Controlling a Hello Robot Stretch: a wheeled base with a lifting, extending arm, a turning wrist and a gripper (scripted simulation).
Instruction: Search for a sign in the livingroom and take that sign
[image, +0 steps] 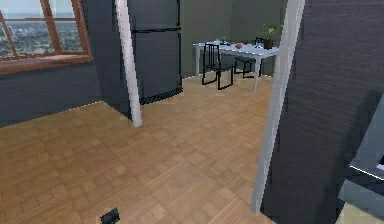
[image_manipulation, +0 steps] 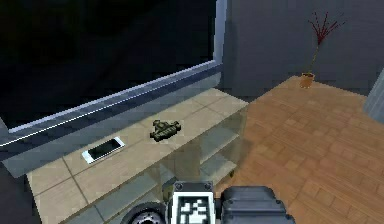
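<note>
In the arm side view a low beige shelf unit (image_manipulation: 205, 115) stands under a large dark screen (image_manipulation: 100, 50). On its top lie a flat white device (image_manipulation: 103, 150) and a small dark green object (image_manipulation: 165, 128). At the bottom edge I see a white square with black marks (image_manipulation: 193, 205), the arm's dark body (image_manipulation: 255, 205) to its right and a dark round part of the gripper (image_manipulation: 148, 214) to its left. The gripper's far end is cut off by the picture's edge, so I cannot tell whether it holds anything.
The forward view has parquet floor, a wood-framed window (image: 40, 35) at left, a dark fridge (image: 155, 50), white door posts (image: 128, 60), and a white table (image: 235, 50) with black chairs (image: 215, 65) beyond. A dark wall (image: 330, 100) closes the right. A potted twig plant (image_manipulation: 315, 50) stands in the corner.
</note>
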